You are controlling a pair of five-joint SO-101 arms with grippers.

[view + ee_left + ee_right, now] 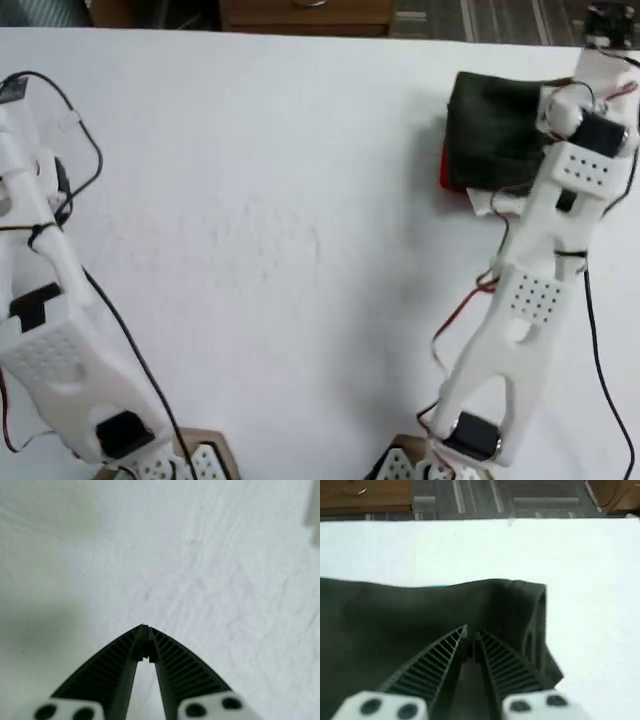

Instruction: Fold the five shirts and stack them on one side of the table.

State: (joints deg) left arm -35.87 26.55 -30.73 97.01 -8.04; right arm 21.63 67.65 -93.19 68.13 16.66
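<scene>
At upper right of the high view, the stack of folded shirts [495, 135], dark green on top with red and white edges beneath, lies on the white table [280, 200], right gripper [468, 630] over it with jaws closed, left gripper [144, 629] closed too, over tabletop at frame left.

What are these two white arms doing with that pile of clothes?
Their job is folding shirts. The right arm's pincer, closed, sits over a dark folded shirt topping a stack at the table's far right corner, with a red shirt edge showing beneath. The left pincer, also closed, hangs over the white tabletop.
</scene>
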